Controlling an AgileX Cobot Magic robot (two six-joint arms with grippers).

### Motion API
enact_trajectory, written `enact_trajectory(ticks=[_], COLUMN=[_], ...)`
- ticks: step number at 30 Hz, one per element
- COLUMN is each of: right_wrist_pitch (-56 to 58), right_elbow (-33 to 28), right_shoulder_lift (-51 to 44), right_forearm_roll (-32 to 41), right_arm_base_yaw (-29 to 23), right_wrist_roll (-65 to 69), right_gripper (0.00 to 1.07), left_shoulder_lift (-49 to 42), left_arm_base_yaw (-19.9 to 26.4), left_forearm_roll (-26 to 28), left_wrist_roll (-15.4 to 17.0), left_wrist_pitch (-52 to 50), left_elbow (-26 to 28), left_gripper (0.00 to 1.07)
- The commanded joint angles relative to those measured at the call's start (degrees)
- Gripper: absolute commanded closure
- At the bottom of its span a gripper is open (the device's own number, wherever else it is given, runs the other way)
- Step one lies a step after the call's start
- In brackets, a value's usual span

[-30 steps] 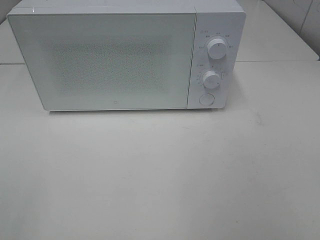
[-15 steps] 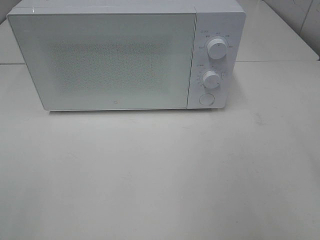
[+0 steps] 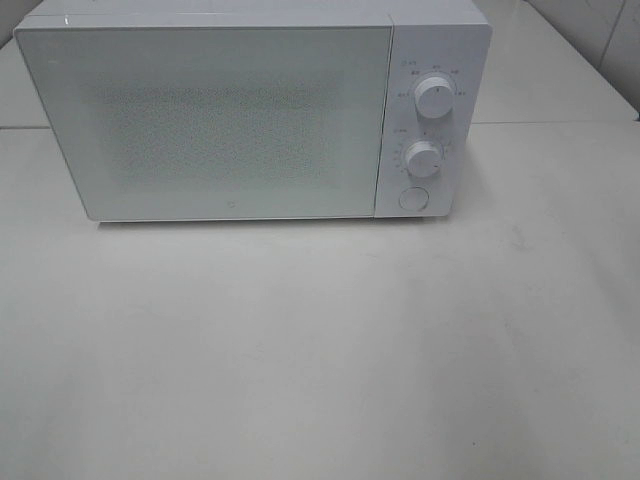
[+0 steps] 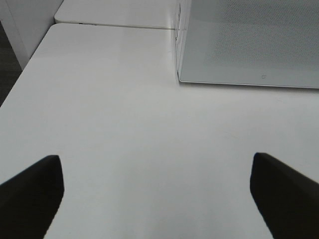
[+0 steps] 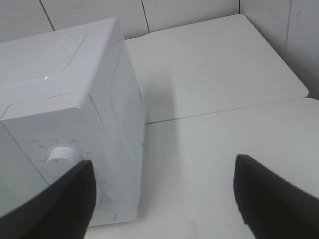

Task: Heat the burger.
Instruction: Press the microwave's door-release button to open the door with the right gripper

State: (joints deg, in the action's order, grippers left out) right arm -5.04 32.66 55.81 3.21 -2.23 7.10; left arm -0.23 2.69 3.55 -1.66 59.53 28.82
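Note:
The burger is out of view in every frame. A white microwave [image 3: 230, 110] stands at the back of the table with its door [image 3: 205, 120] closed; nothing shows through the speckled window. My left gripper [image 4: 155, 167] hovers open over bare table, in front of and to the left of the microwave's [image 4: 249, 40] lower left corner. My right gripper [image 5: 164, 167] is open too, beside the microwave's [image 5: 65, 99] right side near the control panel. Nothing sits between either pair of fingers. Neither gripper shows in the exterior high view.
The control panel carries an upper knob [image 3: 433, 97], a lower knob [image 3: 423, 158] and a round button [image 3: 413, 198]. A white table [image 3: 320, 350] stretches in front of the microwave. A seam between two tabletops [image 5: 224, 112] runs behind, with tiled wall [image 5: 294, 30] at the right.

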Motion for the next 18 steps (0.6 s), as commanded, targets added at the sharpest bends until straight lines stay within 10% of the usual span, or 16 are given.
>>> enact_trajectory(ticks=[1,18], right_wrist_pitch=[-6.25,-42.86], right_elbow=[-0.06,-12.49], right_shoulder_lift=[4.58,21.03], right_forearm_roll=[-2.86,6.88], right_arm_base_yaw=[0.29,-3.67], right_wrist_roll=[1.89,-11.8], right_gripper=[0.32,0.32], left_shoulder_lift=[-1.2,-1.2], left_arm_base_yaw=[0.17,0.17], left_forearm_roll=[0.17,0.17], left_wrist_roll=[0.29,0.29], left_wrist_pitch=[-0.11,-0.11], left_elbow=[-0.17,-0.17], left_gripper=[0.11,0.11])
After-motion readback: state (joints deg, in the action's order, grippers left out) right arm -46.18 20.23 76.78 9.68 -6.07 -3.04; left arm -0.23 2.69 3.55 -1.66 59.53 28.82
